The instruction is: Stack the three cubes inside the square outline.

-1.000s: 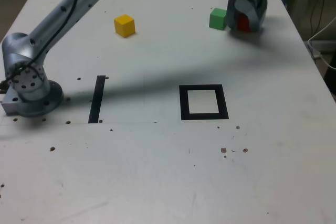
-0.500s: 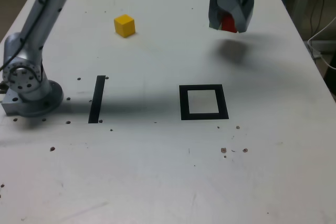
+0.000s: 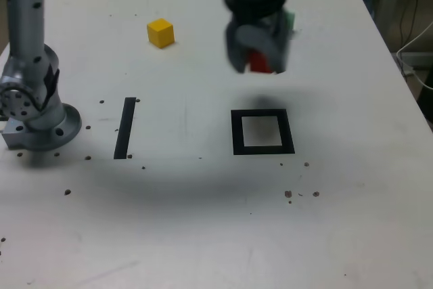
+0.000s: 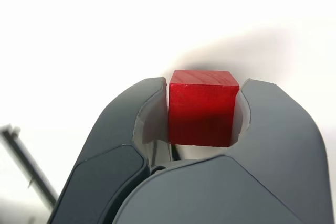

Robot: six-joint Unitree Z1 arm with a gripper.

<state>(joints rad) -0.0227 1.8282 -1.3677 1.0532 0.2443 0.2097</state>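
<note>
My gripper [image 3: 258,59] hangs in the air above the table, shut on the red cube [image 3: 258,62], which fills the gap between the jaws in the wrist view [image 4: 201,107]. It is just behind the black square outline [image 3: 262,131] in the exterior view, whose white centre holds nothing. The yellow cube [image 3: 160,32] rests on the table at the back, toward the exterior view's left. Only a sliver of the green cube [image 3: 289,19] shows behind the gripper.
The arm's grey base [image 3: 34,109] stands at the exterior view's left edge. A narrow black strip [image 3: 125,127] lies between the base and the square. Small dark specks dot the white tabletop [image 3: 203,221] near the front.
The gripper lifted the red cube from beside the green cube at the back right and carried it forward and to the exterior view's left, toward the square.
</note>
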